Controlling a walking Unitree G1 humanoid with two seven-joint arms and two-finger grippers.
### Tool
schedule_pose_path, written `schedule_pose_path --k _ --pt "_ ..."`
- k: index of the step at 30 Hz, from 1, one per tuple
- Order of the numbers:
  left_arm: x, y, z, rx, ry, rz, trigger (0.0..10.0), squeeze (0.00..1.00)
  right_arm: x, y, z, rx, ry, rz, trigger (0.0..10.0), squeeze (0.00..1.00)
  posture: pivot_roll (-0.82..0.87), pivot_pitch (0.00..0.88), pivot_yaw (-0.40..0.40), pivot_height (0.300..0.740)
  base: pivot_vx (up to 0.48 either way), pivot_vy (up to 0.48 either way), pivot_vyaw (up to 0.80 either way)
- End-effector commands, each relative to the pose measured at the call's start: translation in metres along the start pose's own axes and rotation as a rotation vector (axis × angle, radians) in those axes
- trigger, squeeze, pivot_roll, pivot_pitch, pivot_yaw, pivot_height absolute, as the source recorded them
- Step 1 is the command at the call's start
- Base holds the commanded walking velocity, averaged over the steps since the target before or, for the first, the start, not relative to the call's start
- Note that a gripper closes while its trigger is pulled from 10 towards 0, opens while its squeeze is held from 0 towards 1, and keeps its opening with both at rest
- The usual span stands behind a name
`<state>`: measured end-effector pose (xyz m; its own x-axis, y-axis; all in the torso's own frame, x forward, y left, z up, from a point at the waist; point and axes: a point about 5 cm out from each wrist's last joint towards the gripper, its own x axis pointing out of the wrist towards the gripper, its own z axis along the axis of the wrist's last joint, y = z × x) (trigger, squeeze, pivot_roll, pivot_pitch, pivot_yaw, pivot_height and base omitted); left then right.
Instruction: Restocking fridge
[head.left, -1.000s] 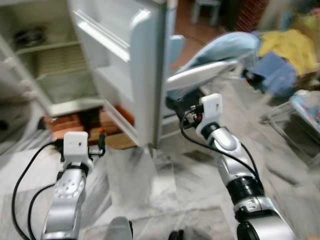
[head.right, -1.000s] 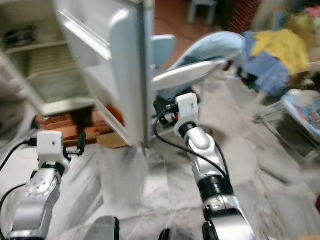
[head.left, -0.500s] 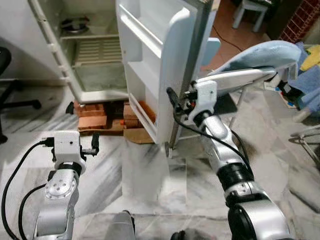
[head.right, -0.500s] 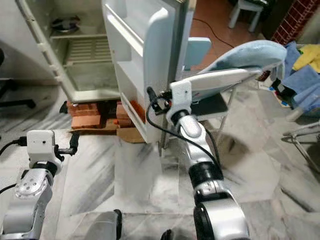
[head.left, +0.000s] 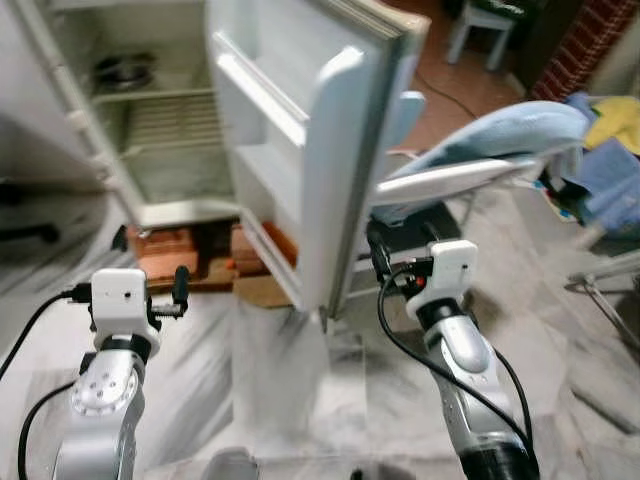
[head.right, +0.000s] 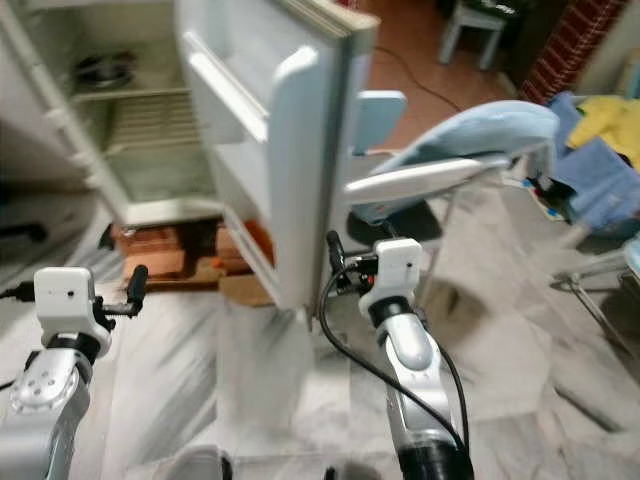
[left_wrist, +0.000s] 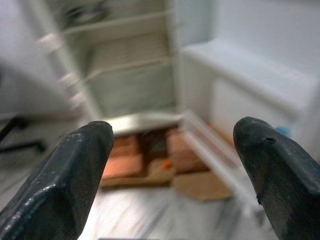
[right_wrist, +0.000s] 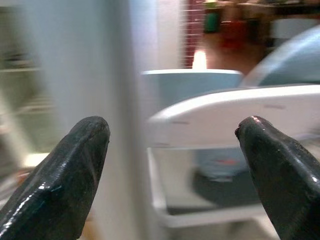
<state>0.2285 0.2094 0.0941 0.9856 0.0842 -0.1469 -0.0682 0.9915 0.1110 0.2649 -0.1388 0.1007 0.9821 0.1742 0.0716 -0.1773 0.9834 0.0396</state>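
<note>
Since half a second ago my right gripper (head.right: 335, 250) has moved sideways away from the door edge and hangs beside it; the head camera has also swung.

The fridge (head.left: 150, 140) stands open on orange bricks (head.left: 170, 255), a white enamel box with ribbed wire shelves. Its door (head.left: 330, 150), smooth moulded plastic with rounded bins, juts toward me.

Risk: the right arm could clip that door edge and swing it.

Both grippers are empty, fingers spread wide, blunt matte black. My left gripper (head.left: 180, 285) hovers low, facing the cabinet.

1 fridge (head.left: 300, 120), 2 grippers, 1 stool (head.left: 478, 25)
</note>
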Motion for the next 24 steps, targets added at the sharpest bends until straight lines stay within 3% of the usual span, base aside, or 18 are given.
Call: schedule_pose_path --k 1,7,17,24 --pt "-0.001 -0.01 0.001 -0.016 -0.006 -0.041 10.0 0.0 0.001 -0.008 0.008 -0.026 -0.01 -0.031 10.0 0.0 0.1 0.075 -0.043 0.74 0.48 0.0 0.0" --pt "-0.001 -0.011 0.002 -0.025 -0.013 -0.035 10.0 0.0 0.009 -0.007 0.017 -0.034 -0.03 -0.03 10.0 0.0 0.1 0.079 -0.049 0.74 0.467 0.0 0.0" --pt "-0.008 -0.009 -0.009 -0.038 0.062 0.016 10.0 0.0 0.009 -0.003 0.006 0.007 0.054 0.093 10.0 0.0 0.11 0.089 -0.05 0.74 0.0 0.0 0.0" --pt "-0.009 -0.007 -0.013 -0.031 0.103 0.017 10.0 0.0 0.015 0.003 0.007 0.017 0.056 0.219 10.0 0.0 0.11 0.087 -0.044 0.74 0.0 0.0 0.8"
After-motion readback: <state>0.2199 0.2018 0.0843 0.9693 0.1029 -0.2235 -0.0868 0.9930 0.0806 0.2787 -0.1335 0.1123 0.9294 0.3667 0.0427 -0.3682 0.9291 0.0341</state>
